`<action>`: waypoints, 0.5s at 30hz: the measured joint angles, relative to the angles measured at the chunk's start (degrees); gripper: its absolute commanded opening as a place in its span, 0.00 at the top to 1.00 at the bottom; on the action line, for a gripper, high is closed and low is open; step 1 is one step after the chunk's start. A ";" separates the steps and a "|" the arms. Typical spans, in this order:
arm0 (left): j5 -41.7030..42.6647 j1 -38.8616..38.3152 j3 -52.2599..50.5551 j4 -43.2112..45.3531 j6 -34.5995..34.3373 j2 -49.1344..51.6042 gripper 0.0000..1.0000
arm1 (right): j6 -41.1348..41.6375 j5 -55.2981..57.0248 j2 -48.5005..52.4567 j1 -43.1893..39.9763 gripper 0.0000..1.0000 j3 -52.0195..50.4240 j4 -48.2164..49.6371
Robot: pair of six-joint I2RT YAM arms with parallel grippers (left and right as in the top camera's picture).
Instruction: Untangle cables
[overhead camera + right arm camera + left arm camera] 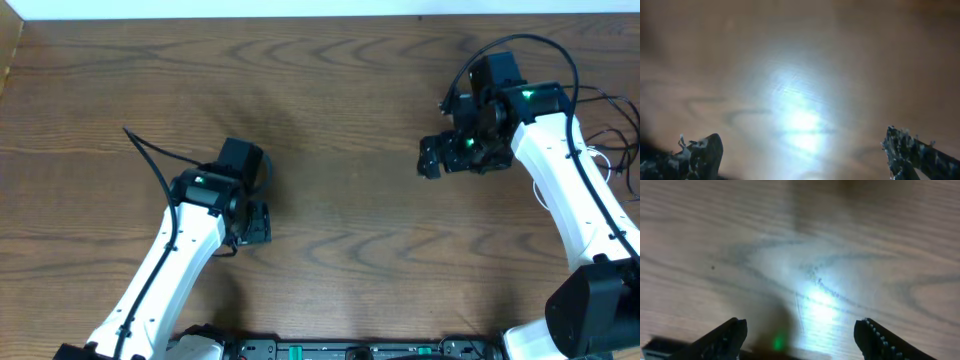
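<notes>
Nearest the wrist cameras, the left gripper (801,327) and the right gripper (802,137) are each seen spread wide, with only lit table (340,150) between the jaws and nothing held, while the cables (615,132), thin black and white cords, are made out farther off at the table's right edge, apart from both.
</notes>
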 measured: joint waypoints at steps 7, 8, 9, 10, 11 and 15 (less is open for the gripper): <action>0.63 0.00 -2.27 1.77 -0.15 -13.03 0.25 | 1.86 2.62 -4.79 -0.13 0.01 -2.71 0.48; 0.63 0.00 -3.06 2.51 -0.15 -15.76 0.26 | 2.05 3.19 -6.58 -0.11 0.01 -4.00 1.86; 0.66 0.00 -4.02 3.52 -0.11 -18.67 0.26 | 2.29 3.78 -9.27 -0.11 0.01 -5.92 4.22; 0.63 -0.09 -5.03 4.44 0.09 -22.21 0.26 | 2.36 4.20 -11.76 -0.11 0.01 -7.67 6.03; 0.63 -0.20 -5.92 5.14 0.20 -25.20 0.26 | 2.56 4.63 -14.27 -0.11 0.01 -9.49 7.82; 0.66 -1.03 -9.14 6.14 0.66 -39.78 0.02 | 2.97 7.08 -29.90 -0.07 0.01 -21.03 19.02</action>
